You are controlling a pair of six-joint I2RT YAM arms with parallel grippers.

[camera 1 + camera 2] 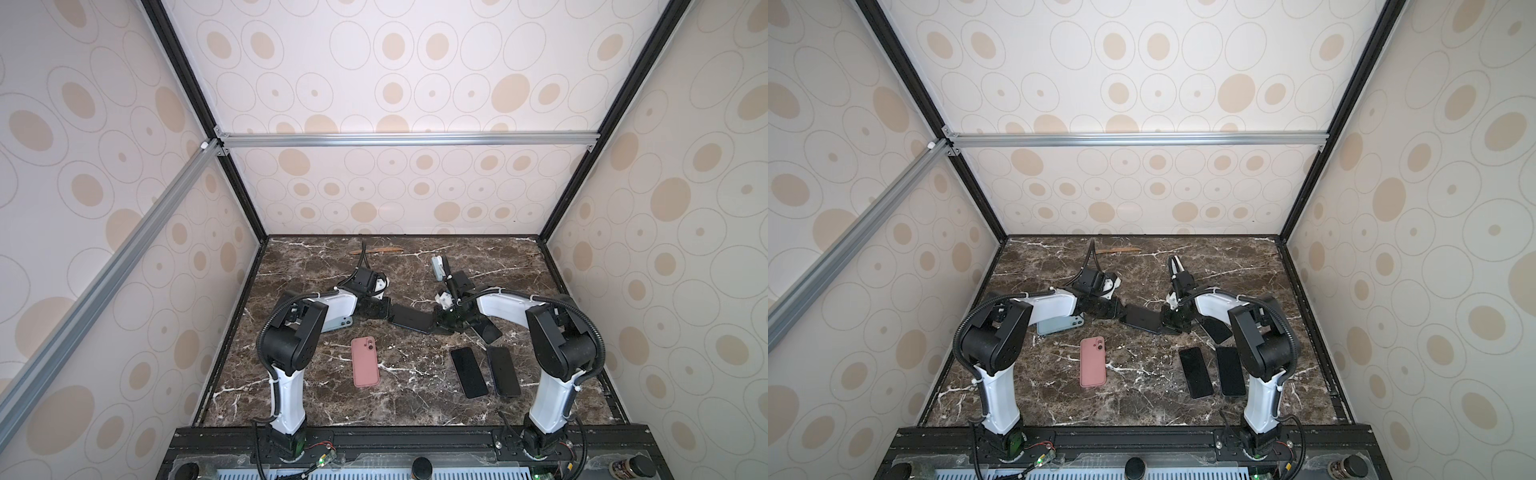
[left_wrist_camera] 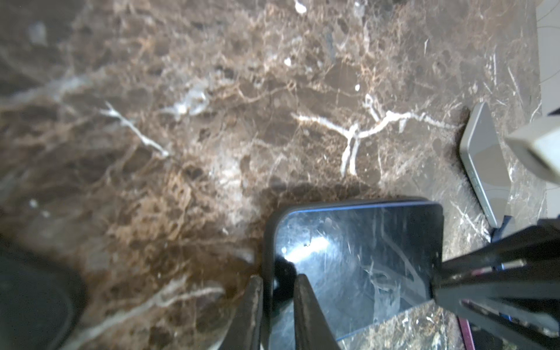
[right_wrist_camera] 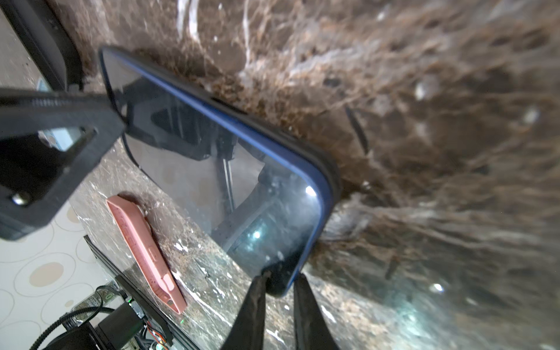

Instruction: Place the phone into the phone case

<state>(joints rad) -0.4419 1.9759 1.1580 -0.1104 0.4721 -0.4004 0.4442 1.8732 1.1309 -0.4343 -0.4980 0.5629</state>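
One phone (image 1: 411, 318), seemingly cased, is pinched between left gripper (image 2: 278, 277) and right gripper (image 3: 282, 275).

In a top view the left gripper (image 1: 1120, 312) and right gripper (image 1: 1163, 322) meet mid-table at opposite ends of a dark phone (image 1: 1142, 319), while nearer the front a pink case (image 1: 1092, 361) lies flat, well apart from two black phones (image 1: 1196, 372) side by side.
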